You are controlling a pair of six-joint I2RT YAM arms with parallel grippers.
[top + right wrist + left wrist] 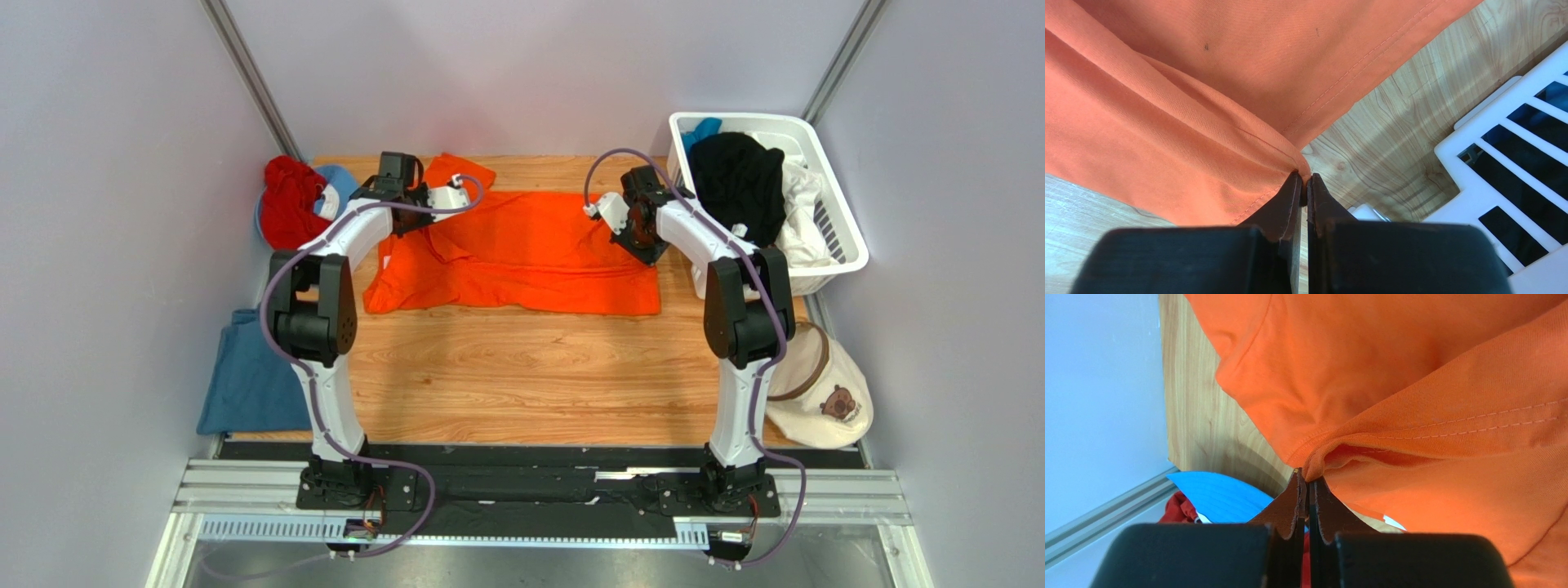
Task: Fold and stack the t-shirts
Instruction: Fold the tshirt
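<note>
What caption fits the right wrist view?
Right gripper pinches the orange t-shirt at its hem, beside the white basket.

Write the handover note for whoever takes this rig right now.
Left claw: shut on the orange t-shirt, far-left edge.
Right claw: shut on its right edge.
The shirt lies spread across the far half of the table. The blue t-shirt sits at the table's left edge; a black garment and a white garment lie in the white basket.
Done: no folded stack visible. Left: fold this one, then the rest.
</note>
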